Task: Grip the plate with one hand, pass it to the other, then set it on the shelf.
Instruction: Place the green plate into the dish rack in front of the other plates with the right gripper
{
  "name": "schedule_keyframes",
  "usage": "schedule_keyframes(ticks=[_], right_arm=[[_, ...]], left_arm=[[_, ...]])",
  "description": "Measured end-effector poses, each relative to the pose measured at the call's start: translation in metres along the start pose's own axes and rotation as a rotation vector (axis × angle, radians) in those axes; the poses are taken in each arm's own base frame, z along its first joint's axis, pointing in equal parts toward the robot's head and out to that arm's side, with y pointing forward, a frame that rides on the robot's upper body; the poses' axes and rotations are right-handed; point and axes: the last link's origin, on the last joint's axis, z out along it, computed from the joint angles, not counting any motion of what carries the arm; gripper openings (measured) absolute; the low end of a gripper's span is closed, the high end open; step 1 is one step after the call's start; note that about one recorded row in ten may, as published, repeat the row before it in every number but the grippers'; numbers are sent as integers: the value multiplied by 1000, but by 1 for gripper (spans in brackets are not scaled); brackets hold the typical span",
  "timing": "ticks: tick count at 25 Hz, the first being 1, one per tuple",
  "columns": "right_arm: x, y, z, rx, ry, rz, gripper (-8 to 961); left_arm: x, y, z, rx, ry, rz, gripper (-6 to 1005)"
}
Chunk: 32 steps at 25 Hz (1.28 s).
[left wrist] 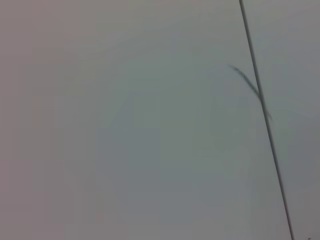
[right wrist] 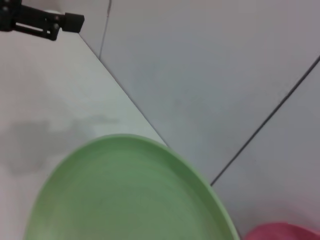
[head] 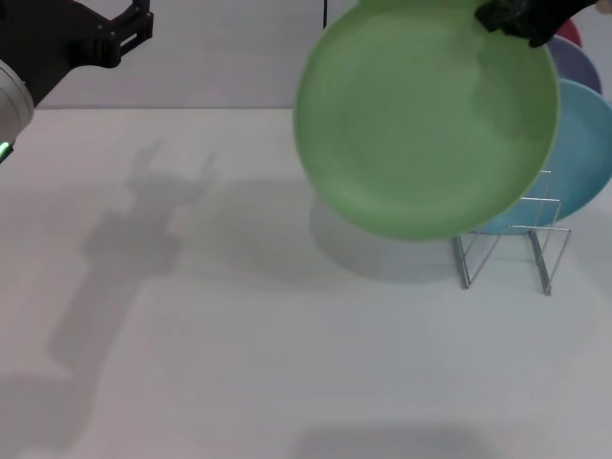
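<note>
Hanging in the air above the white table (head: 239,335), the light green plate (head: 426,120) is pinched by its upper rim in the right gripper (head: 516,21), its face tilted outward and its lower edge just in front of the wire shelf (head: 512,249). Behind the held plate, below that gripper, a turquoise plate (head: 588,163) stands in the shelf with a lavender plate (head: 579,65) and a pink one (right wrist: 285,232) behind it. Well away on the far side of the plate from the right gripper, the left gripper (head: 124,33) is raised with its fingers apart, holding nothing.
</note>
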Motion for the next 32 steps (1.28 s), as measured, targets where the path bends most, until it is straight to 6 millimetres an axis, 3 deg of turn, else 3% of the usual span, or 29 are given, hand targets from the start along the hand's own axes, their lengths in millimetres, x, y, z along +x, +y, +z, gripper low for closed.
schedule_keyframes(ticks=[11,32], right_arm=[[10,1,-7,87,100,-134,44],[7,-6,-7,152,170,-362,44]], left_arm=[[-8,6,4,2,16,-11,867],[-16,20,8,-22,31,-56,864]])
